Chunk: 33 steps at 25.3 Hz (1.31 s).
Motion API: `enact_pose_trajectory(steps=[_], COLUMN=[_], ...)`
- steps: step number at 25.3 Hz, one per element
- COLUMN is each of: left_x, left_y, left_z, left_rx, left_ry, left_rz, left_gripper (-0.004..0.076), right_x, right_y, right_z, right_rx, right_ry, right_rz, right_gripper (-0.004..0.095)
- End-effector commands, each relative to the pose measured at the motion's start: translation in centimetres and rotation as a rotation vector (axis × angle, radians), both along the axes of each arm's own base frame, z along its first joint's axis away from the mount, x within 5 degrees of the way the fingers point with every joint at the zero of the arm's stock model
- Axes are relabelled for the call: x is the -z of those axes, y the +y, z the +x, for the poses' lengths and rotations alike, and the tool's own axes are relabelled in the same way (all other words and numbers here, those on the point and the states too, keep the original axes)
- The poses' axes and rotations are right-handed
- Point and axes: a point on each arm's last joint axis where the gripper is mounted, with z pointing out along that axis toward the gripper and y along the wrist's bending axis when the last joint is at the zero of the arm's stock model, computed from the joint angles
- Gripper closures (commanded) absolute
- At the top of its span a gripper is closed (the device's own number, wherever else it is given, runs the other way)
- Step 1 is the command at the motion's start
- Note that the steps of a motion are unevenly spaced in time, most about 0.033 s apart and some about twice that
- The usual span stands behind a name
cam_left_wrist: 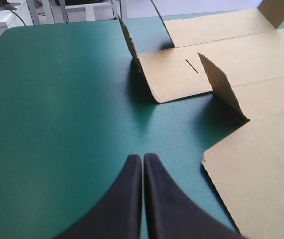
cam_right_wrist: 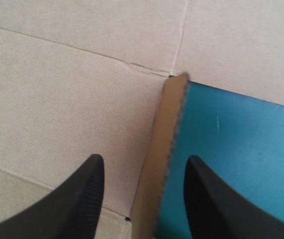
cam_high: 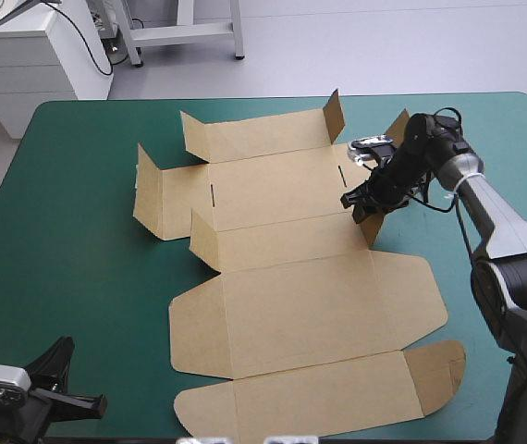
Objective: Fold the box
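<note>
Box (cam_high: pixel 291 305): mostly flat sheet, centre of frame in high view, far flaps raised. Right gripper (cam_high: pixel 363 199) at upper right, jaws spread, straddling raised side flap (cam_right_wrist: pixel 157 159) edge-on (not yet pinched). Board on one side of flap, bare table (cam_right_wrist: pixel 241 149) on other. Left gripper (cam_left_wrist: pixel 143 162) clenched empty, lower left, well apart from box. Right arm nearer. Judgement: next move hinges on flap staying centred between jaws.

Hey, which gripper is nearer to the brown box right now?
Right. The right gripper straddles a raised flap at the right side of the box, jaws open. The left gripper sits shut over bare teal-green cover near its near-left corner, apart from the box.
</note>
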Motion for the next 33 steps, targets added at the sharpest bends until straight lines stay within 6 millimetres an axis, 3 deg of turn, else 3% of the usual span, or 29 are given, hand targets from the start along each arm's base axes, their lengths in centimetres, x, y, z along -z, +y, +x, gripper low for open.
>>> enact_pose_trajectory(steps=[1, 4, 11, 16, 20, 22, 28, 33], left_x=[-1.3, -1.3, -1.3, -1.3, -1.3, -1.3, -1.3, -1.3], left_y=[0.0, 0.0, 0.0, 0.0, 0.0, 0.0, 0.0, 0.0], left_z=[-0.2, -0.2, -0.2, -0.2, -0.2, -0.2, -0.2, -0.2], left_rx=[-0.004, -0.004, -0.004, -0.004, -0.004, -0.004, -0.004, -0.004], left_ry=[-0.100, -0.100, -0.100, -0.100, -0.100, -0.100, -0.100, -0.100], left_rz=[-0.020, -0.020, -0.020, -0.020, -0.020, -0.020, -0.020, -0.020], left_gripper=[0.0731, 0.0731, 0.0731, 0.0731, 0.0731, 0.0731, 0.0731, 0.0731], right_x=[-2.5, -2.2, -4.0, -6.3, -7.5, -7.9, -6.9, -7.1], right_y=[1.0, 1.4, 2.0, 4.0, 6.1, 8.5, 13.4, 14.7], right_z=[-0.5, -0.7, -0.4, -0.3, -0.5, -0.6, -1.2, -1.0], right_rx=[-0.055, -0.087, -0.261, -0.487, -0.628, -0.767, -1.120, -1.124], right_ry=[-0.081, -0.087, -0.191, -0.326, -0.411, -0.491, -0.612, -0.723], right_rz=[-0.012, -0.075, -0.200, -0.215, -0.215, -0.235, -0.349, -0.340], right_gripper=[0.0707, 0.0926, 0.0929, 0.0929, 0.0929, 0.0929, 0.0929, 0.0929])
